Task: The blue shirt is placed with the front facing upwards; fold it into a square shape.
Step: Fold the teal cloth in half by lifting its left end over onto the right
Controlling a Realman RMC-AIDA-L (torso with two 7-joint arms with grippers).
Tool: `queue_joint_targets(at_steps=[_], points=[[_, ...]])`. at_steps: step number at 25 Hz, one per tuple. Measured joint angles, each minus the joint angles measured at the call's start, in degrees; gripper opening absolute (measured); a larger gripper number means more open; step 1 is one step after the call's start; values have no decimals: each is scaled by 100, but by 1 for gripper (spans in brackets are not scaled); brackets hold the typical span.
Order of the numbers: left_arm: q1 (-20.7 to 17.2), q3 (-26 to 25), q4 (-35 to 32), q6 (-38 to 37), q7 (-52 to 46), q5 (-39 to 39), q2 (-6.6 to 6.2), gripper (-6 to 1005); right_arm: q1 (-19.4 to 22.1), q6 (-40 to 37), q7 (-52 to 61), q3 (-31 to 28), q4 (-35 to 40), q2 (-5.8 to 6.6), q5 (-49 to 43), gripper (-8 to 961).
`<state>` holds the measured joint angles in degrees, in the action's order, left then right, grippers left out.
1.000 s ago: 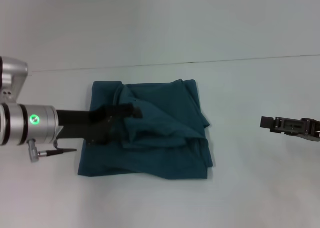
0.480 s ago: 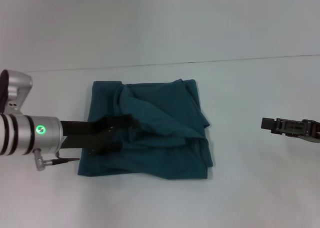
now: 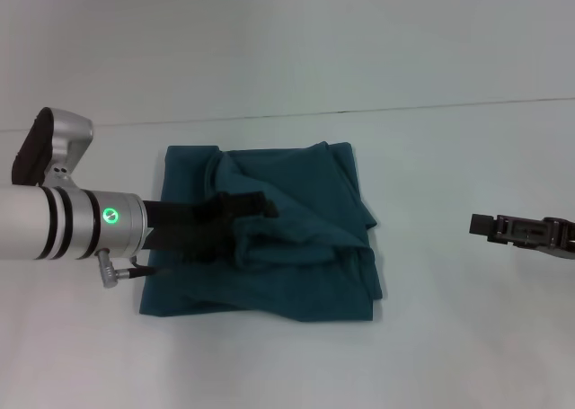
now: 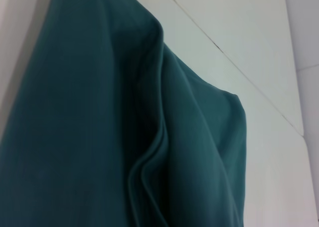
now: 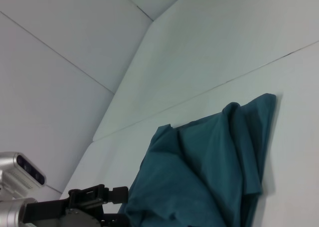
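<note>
Head view records the blue shirt lying folded on the white table, a little left of centre, as a roughly square bundle with plain teal fabric uppermost. Its near and left edges run fairly straight; the upper layers are rumpled, with diagonal creases running from the far left corner toward the right edge, where a loose flap juts out slightly. The left gripper reaches in from the left side on a silver arm bearing a green indicator light, its black fingers lying over the left-centre portion of the shirt, at or just above the fabric. Those fingers are spread and not pinching cloth, though the dark fingers merge with the dark fabric. Left wrist view is a little over half filled by teal cloth with a deep fold running through it, and the table surface shows beyond. The right gripper hangs over bare table well to the right of the shirt, clear of it; its jaw state cannot be told. Right wrist view shows the shirt from the side, with the left gripper at its left edge.
</note>
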<state>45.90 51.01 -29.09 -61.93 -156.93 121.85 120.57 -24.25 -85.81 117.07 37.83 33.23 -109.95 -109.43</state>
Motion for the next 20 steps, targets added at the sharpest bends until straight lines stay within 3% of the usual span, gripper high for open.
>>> queue_joint_targets(at_steps=[10, 20], points=[[-21, -6, -67, 147, 187, 67, -3, 924, -7, -32, 0, -4, 0, 0, -8, 819], [-48, -47, -85, 72, 223, 2, 1, 531, -35, -41, 11, -14, 0, 0, -9, 819]])
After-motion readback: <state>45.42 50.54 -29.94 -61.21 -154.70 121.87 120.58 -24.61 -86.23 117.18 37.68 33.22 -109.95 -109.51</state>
